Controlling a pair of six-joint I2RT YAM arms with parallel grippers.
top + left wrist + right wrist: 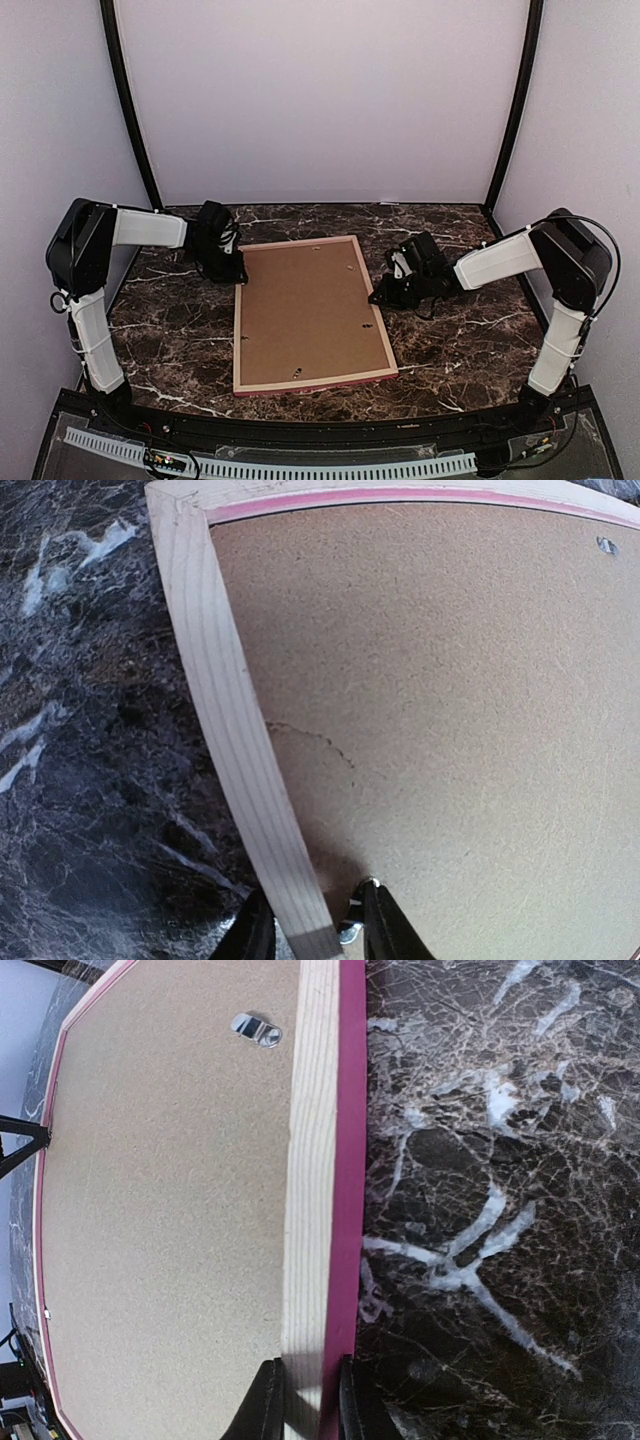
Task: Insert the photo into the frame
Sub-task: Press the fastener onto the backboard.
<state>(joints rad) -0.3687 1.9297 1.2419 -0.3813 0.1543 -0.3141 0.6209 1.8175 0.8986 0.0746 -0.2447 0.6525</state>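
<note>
Left gripper (310, 932) is pinching the frame (315, 381) on its left rail, right gripper (308, 1405) is pinching its right rail, and the backing board (305, 315) sits inside.

- The frame (316, 382) with its backing board (305, 312) covers the table (460, 335) centre.
- The left gripper (238, 278) and right gripper (378, 297) clamp its side rails.
- Marble beside the near corners is open.
</note>
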